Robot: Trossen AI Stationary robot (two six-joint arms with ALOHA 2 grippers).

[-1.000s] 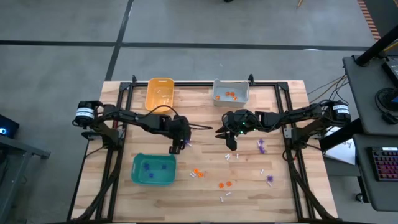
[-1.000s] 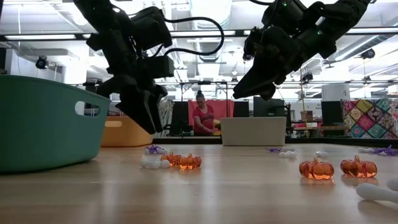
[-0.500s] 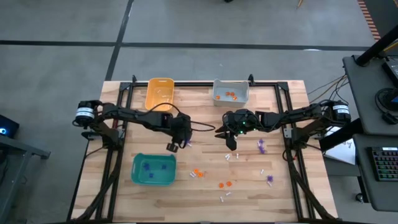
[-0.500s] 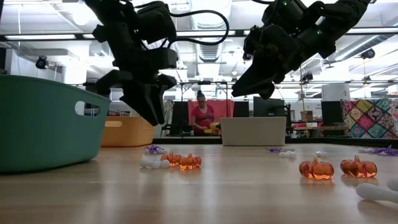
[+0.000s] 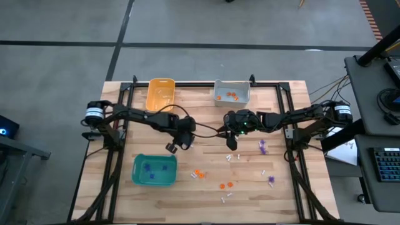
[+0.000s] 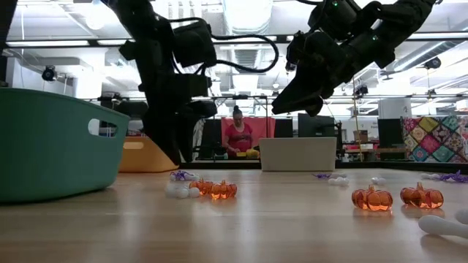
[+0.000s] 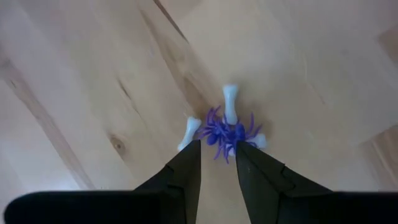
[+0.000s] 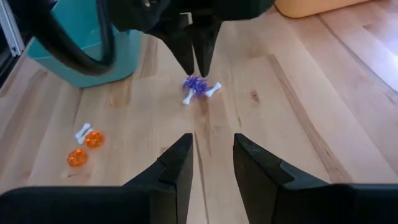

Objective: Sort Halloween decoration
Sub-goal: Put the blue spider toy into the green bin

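Observation:
A purple spiky trinket [image 7: 227, 132] lies on the wooden table among small white bones [image 7: 230, 102]. My left gripper [image 7: 217, 149] points steeply down just above it, on its near side. The fingers are open by a narrow gap, with the purple trinket's edge showing between them. In the right wrist view the same gripper [image 8: 194, 59] hangs over the purple trinket [image 8: 196, 84]. My right gripper [image 8: 212, 146] hovers open and empty near the table's middle [image 5: 231, 145], tilted toward the left arm. Orange pumpkins [image 5: 199, 174] and more purple trinkets [image 5: 263, 147] lie scattered on the table.
A teal bin [image 5: 154, 170] holding purple pieces stands at the near left. An orange-yellow bin [image 5: 160, 94] stands at the far left, and a grey bin [image 5: 232, 94] with orange pieces at the far middle. Two pumpkins [image 6: 371, 199] and white bones [image 5: 230, 157] lie right of centre.
My left gripper has rolled about its own pointing line, staying over the purple trinket. The trinkets have not moved.

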